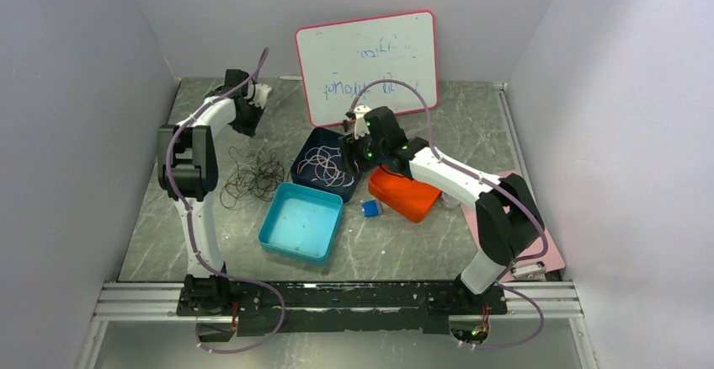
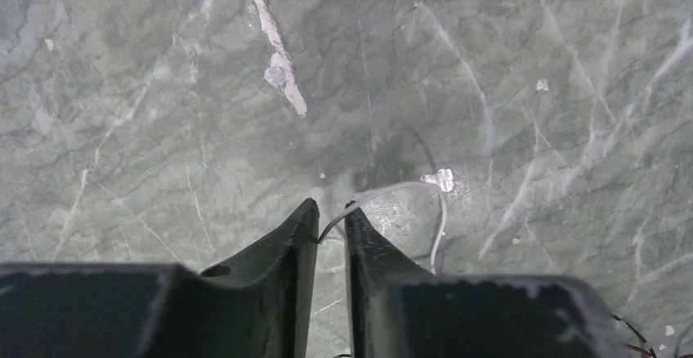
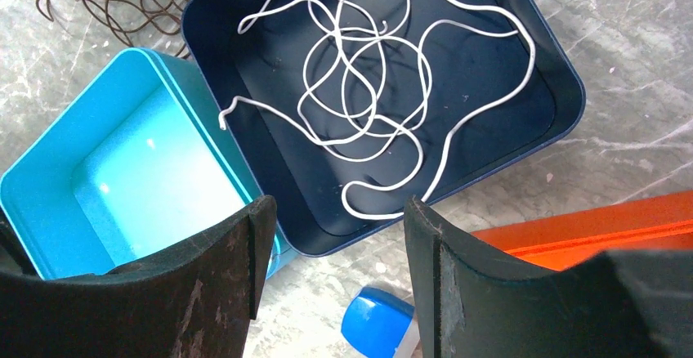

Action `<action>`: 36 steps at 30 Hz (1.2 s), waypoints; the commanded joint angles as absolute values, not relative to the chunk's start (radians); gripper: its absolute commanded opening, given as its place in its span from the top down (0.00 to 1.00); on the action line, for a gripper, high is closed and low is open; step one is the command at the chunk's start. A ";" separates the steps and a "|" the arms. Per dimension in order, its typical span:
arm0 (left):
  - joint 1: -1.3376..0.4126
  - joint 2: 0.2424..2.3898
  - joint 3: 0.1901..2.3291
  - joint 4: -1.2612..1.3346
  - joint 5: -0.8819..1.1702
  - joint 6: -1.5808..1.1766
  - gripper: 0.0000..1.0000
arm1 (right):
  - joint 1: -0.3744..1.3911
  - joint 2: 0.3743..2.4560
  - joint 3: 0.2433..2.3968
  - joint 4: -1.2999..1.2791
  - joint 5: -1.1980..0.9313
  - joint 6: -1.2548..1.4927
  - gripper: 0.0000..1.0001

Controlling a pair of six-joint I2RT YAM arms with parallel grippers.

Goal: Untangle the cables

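Note:
A loose pile of dark brown cables (image 1: 253, 175) lies on the table left of a dark blue tray (image 1: 305, 167). Several whitish cables (image 3: 359, 72) are coiled together inside that tray (image 3: 556, 105). My left gripper (image 1: 257, 99) is at the far left of the table, beyond the dark pile. In the left wrist view its jaws (image 2: 331, 207) stand a narrow gap apart, low over the marble. One thin whitish cable (image 2: 398, 186) runs between the fingertips, its end against the left finger. My right gripper (image 3: 339, 204) hangs open above the tray's right edge, holding nothing.
A cyan tray (image 1: 301, 221) sits in front of the dark blue one, and an orange tray (image 1: 404, 192) lies under the right arm. A small blue cap (image 1: 370, 208) lies between them. A whiteboard (image 1: 366, 66) leans on the back wall. A pink mat (image 1: 547, 255) is at the right.

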State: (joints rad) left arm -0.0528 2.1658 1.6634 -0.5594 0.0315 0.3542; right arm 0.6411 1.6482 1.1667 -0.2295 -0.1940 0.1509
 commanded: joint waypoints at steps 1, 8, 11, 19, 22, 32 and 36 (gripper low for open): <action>-0.035 2.183 1.689 -0.527 0.073 0.359 0.82 | 0.642 1.614 1.166 -0.238 -0.204 0.155 0.38; -0.035 2.154 1.691 -0.518 0.042 0.319 0.93 | 0.643 1.608 1.166 -0.235 -0.194 0.155 0.38; -0.035 2.103 1.683 -0.515 0.022 0.284 0.93 | 0.642 1.594 1.152 -0.212 -0.188 0.164 0.38; -0.035 1.817 1.528 -0.405 -0.008 0.155 0.93 | 0.642 1.531 1.100 -0.096 -0.161 0.198 0.37; -0.035 1.701 1.473 -0.377 -0.013 0.124 0.93 | 0.642 1.507 1.084 -0.042 -0.152 0.209 0.35; -0.035 1.352 1.350 -0.364 0.070 0.011 0.93 | 0.649 1.515 1.086 0.225 -0.276 0.291 0.32; -0.035 1.249 1.333 -0.375 0.053 -0.016 0.93 | 0.685 1.577 1.163 0.279 -0.300 0.280 0.30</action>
